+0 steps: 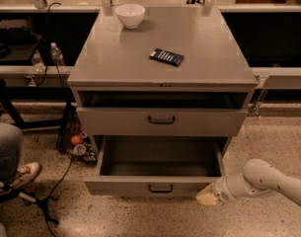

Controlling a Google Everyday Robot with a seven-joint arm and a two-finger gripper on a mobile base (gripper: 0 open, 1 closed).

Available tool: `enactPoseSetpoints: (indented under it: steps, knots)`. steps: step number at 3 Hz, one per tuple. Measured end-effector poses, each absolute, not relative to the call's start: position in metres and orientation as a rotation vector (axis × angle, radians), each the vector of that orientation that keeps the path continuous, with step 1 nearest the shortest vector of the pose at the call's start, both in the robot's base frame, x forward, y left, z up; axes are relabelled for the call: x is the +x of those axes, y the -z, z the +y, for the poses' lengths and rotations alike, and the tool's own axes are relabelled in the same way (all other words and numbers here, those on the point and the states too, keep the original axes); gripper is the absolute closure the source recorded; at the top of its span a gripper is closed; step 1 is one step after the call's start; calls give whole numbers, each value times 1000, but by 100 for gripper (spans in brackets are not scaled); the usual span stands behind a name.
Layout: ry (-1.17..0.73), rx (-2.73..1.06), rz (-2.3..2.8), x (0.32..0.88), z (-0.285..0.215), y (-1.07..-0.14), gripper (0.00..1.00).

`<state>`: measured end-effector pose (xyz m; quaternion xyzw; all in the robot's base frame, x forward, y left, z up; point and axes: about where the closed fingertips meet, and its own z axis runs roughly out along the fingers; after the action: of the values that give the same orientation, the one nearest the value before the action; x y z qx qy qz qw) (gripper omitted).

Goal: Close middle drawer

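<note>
The grey cabinet (199, 43) stands in the middle of the camera view. Its middle drawer (125, 185) is pulled far out, showing a deep plain grey interior, with a small dark bar handle (161, 187) on its front. The taller-fronted top drawer (115, 121) above it stands slightly out. The lowest drawer is hidden under the open one. My gripper (207, 196) is low at the right, at the right front corner of the middle drawer's front, with the pale arm (268, 179) reaching in from the right edge.
A white bowl (130, 15) and a dark flat device (166, 57) lie on the cabinet top. A person's leg and shoe (22, 174) are at the left, with cables on the floor (51, 201). Small objects (78, 142) sit left of the cabinet.
</note>
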<state>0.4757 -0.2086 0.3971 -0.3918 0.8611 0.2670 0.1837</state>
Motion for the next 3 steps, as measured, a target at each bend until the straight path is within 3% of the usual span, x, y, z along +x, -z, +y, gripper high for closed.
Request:
enactPoseSetpoints:
  steps: [3]
  knots:
    - [-704,-1195,2230,529,-193,-390,100]
